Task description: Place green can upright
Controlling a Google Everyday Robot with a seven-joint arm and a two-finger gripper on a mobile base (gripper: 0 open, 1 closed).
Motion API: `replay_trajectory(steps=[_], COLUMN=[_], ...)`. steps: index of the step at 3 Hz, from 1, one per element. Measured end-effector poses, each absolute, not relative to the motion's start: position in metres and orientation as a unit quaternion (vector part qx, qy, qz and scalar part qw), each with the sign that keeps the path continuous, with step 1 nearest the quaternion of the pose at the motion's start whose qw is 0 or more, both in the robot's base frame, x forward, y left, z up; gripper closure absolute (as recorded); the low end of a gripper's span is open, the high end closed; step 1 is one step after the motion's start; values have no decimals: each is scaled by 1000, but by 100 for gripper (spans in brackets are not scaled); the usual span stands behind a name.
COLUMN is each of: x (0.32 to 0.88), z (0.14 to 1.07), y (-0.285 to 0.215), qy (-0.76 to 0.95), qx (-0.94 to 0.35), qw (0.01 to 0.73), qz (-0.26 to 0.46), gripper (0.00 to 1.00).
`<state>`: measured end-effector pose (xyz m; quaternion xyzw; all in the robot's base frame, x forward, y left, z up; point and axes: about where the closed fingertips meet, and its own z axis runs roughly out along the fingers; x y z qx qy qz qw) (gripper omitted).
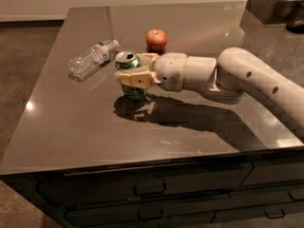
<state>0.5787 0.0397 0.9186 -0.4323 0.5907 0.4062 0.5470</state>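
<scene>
The green can (129,63) stands upright on the dark table (95,132), its silver top facing up and its green-and-white body partly behind the fingers. My gripper (132,71) reaches in from the right on the white arm (247,77). Its tan fingers (134,78) sit on either side of the can's middle, opening around it. The can's base appears to rest on or just above the tabletop.
A clear plastic water bottle (92,58) lies on its side to the left of the can. A red apple (156,39) sits just behind the gripper. Dark containers (275,1) stand at the table's far right corner. Drawers (152,189) run below the table's front edge.
</scene>
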Motion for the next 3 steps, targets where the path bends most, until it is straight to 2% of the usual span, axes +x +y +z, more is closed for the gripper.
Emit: replay_trajectory(steps=[1, 2, 3], x=[582, 581, 581], z=[920, 920, 920], y=[37, 40, 40], qy=[580, 579, 579], qx=[-427, -430, -430], qw=[567, 565, 565], qz=[400, 401, 401], gripper=[12, 0, 0])
